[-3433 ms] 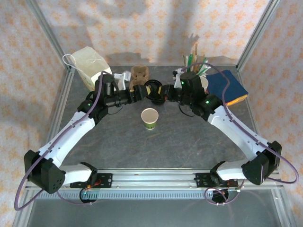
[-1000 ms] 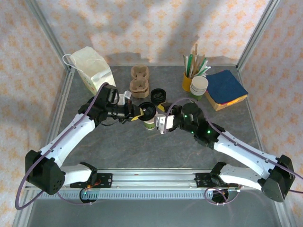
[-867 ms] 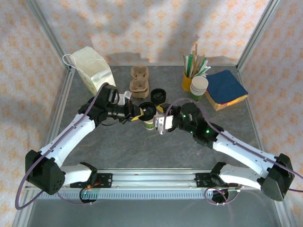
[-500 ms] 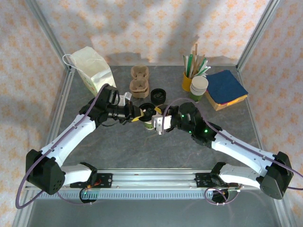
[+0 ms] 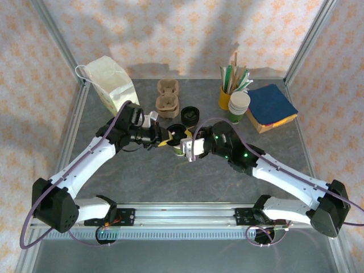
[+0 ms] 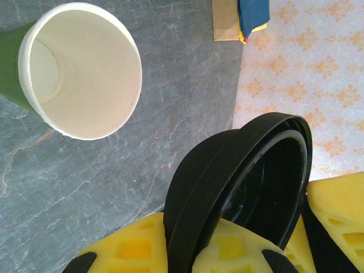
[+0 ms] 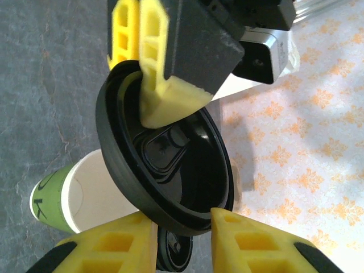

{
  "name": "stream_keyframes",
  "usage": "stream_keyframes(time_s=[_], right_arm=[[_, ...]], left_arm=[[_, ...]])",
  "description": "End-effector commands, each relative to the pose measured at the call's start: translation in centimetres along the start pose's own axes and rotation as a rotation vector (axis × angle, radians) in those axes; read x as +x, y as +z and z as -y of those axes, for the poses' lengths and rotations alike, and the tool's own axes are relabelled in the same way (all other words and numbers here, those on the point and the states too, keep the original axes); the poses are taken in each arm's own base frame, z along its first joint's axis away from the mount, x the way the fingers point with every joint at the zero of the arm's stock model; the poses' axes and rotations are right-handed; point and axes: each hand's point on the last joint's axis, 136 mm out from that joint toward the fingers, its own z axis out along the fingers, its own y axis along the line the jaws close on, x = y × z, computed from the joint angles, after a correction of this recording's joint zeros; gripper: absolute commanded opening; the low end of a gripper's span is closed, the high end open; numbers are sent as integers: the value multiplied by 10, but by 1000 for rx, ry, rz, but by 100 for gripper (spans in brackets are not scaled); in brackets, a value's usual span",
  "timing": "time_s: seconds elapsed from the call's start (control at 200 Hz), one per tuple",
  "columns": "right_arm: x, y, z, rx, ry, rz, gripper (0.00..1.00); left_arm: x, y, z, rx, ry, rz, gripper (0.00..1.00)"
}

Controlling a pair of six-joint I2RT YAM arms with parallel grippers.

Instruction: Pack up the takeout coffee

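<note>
Fingers (image 7: pixel 165 96) of the left gripper (image 5: pixel 169 138) are clamped on the left rim of the black lid (image 7: pixel 165 165); fingers (image 7: pixel 250 244) of the right gripper (image 7: pixel 182 227) stand either side of its right rim, and you cannot tell whether they pinch it yet. Treat the step as capping the cup, with the lid shared between two grips. Work from the table (image 5: pixel 170 185) upward: the paper cup (image 6: pixel 79 71) stands free on it, unheld and probably light, so expect it to tip or slide under any sideways push. Confirm one firm grip on the lid before you release the other (a thin rim can pivot between narrow pads). Turn the lid until its hollow side faces down, centre it over the cup mouth, then press straight down and evenly around the rim. The cup sits just below and beside the lid, between both grippers, near the middle of the table; it appears upright, long axis vertical, open mouth up, green part lowest. The lid hangs closer to level than on edge, hollow side up and toward the right wrist camera, so its axis lies roughly along the cup's.
</note>
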Motion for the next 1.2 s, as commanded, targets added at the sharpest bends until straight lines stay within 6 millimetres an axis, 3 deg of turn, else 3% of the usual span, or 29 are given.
stream_keyframes(time_s=[0.0,0.551,0.776,0.941,1.141,1.196], right_arm=[[-13,2,-9,-58,-67,32,27],[0,4,-20,-98,-216,-21,31],[-4,4,-19,-94,-203,-6,16],[-6,1,-20,-95,-155,3,4],[-7,-3,-19,-86,-120,5,0],[-7,-4,-19,-83,-115,4,0]], left_arm=[[18,1,16,60,-140,-116,7],[21,-1,19,8,-115,-169,7],[21,-2,20,12,-114,-164,7],[20,-3,22,21,-104,-153,13],[16,-5,21,38,-117,-131,39],[14,-8,22,44,-119,-122,41]])
